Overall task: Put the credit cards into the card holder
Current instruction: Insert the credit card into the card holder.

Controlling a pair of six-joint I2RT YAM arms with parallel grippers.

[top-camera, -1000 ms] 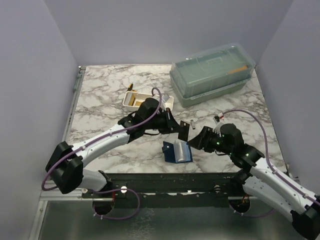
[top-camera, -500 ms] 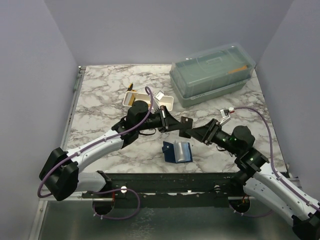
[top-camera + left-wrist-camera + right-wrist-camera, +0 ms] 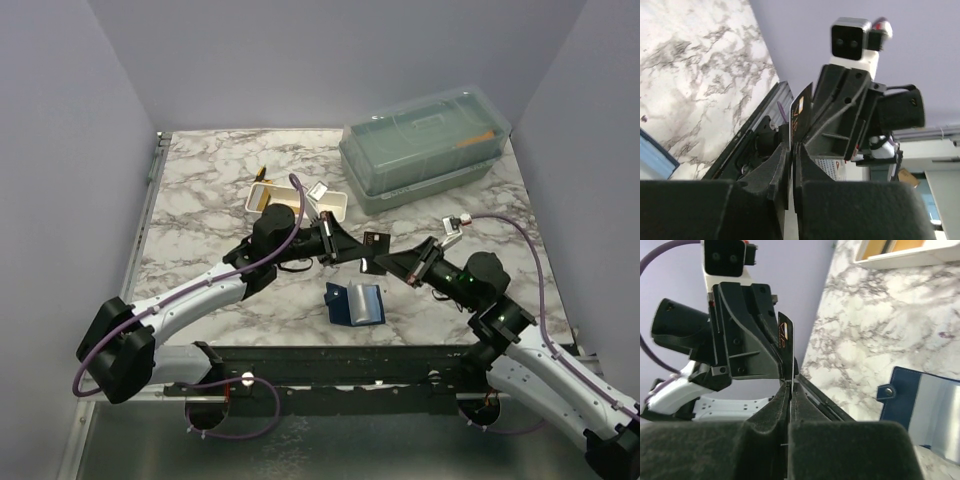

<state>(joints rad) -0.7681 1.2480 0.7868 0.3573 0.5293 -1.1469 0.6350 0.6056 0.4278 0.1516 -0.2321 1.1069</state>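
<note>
A dark credit card [image 3: 375, 240] hangs in the air above the marble table, between the two arms. My left gripper [image 3: 358, 250] is shut on one edge of it, and my right gripper [image 3: 388, 262] is shut on the opposite edge. The left wrist view shows the card [image 3: 801, 111] edge-on, rising from my left gripper [image 3: 791, 150]. In the right wrist view the card [image 3: 785, 340] stands up from my right gripper [image 3: 790, 389]. The navy card holder [image 3: 355, 303] lies open on the table just below them, also in the right wrist view [image 3: 927, 405]. More orange cards [image 3: 268, 201] lie in the white tray.
The white tray [image 3: 335, 203] stands behind the left arm, with a yellow-and-black tool [image 3: 262, 173] on the table beside it. A large translucent green lidded box [image 3: 425, 145] fills the back right. The table's front rail runs just below the card holder.
The right gripper moved in to the card held by the left gripper and shut on its free edge. The left gripper stayed shut on the card.
</note>
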